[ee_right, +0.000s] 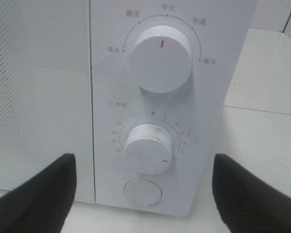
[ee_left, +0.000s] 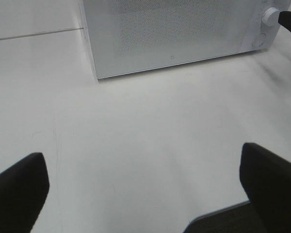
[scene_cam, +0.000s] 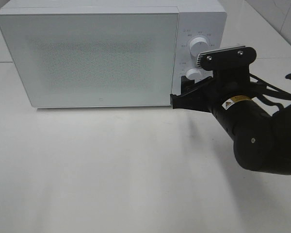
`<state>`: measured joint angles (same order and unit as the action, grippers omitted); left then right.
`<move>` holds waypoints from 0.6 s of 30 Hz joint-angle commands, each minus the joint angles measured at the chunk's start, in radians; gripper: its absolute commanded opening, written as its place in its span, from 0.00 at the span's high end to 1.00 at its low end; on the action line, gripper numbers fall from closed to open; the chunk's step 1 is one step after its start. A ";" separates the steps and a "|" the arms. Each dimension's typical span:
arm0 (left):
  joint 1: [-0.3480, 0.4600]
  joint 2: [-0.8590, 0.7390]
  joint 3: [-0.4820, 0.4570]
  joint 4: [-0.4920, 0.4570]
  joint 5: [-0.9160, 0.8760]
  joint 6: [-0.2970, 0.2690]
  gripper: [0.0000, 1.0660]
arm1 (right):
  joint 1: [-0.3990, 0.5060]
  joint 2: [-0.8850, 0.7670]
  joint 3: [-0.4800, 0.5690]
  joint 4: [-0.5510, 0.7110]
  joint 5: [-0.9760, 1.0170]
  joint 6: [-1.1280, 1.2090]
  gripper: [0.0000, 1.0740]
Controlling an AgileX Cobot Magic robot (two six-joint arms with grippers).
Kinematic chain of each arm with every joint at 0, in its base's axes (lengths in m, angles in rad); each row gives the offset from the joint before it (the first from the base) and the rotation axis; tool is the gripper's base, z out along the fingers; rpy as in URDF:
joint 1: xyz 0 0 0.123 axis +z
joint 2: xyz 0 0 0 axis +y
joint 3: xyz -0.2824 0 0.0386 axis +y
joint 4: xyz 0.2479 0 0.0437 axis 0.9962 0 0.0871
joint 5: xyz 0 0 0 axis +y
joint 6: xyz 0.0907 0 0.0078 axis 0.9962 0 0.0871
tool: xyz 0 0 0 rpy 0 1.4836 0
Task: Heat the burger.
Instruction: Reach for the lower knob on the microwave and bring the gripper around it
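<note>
The burger is out of view. A white microwave [scene_cam: 97, 53] stands at the back of the table with its door shut. My right gripper [scene_cam: 184, 92] is open in front of the control panel, its fingers [ee_right: 34, 194] on either side of the lower timer knob [ee_right: 148, 148] without touching it. That knob's red mark points down and to the right, away from the zero at the top. The upper power knob [ee_right: 160, 57] has its red mark pointing straight up. My left gripper [ee_left: 143, 194] hangs open over bare table in front of the microwave [ee_left: 174, 34], holding nothing.
A round door button [ee_right: 142, 191] sits under the timer knob. The white table [scene_cam: 111, 165] stretches in front of the microwave. The black right arm [scene_cam: 262, 141] reaches in from the right edge. Tiled wall lies behind.
</note>
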<state>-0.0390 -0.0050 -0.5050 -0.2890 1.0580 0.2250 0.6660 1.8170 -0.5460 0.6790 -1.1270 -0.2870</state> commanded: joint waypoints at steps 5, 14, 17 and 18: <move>0.003 -0.025 0.003 -0.003 -0.012 -0.005 0.04 | 0.004 0.070 -0.004 0.001 -0.111 0.113 0.30; 0.003 -0.025 0.003 -0.003 -0.012 -0.005 0.04 | 0.004 0.124 -0.004 0.000 -0.143 0.168 0.30; 0.003 -0.025 0.003 -0.003 -0.012 -0.005 0.04 | 0.004 0.135 -0.004 0.000 -0.152 0.168 0.30; 0.003 -0.025 0.003 -0.003 -0.012 -0.005 0.04 | 0.004 0.135 -0.004 0.000 -0.152 0.168 0.30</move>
<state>-0.0390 -0.0050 -0.5050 -0.2890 1.0580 0.2250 0.6660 1.9540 -0.5480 0.6860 -1.2120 -0.1220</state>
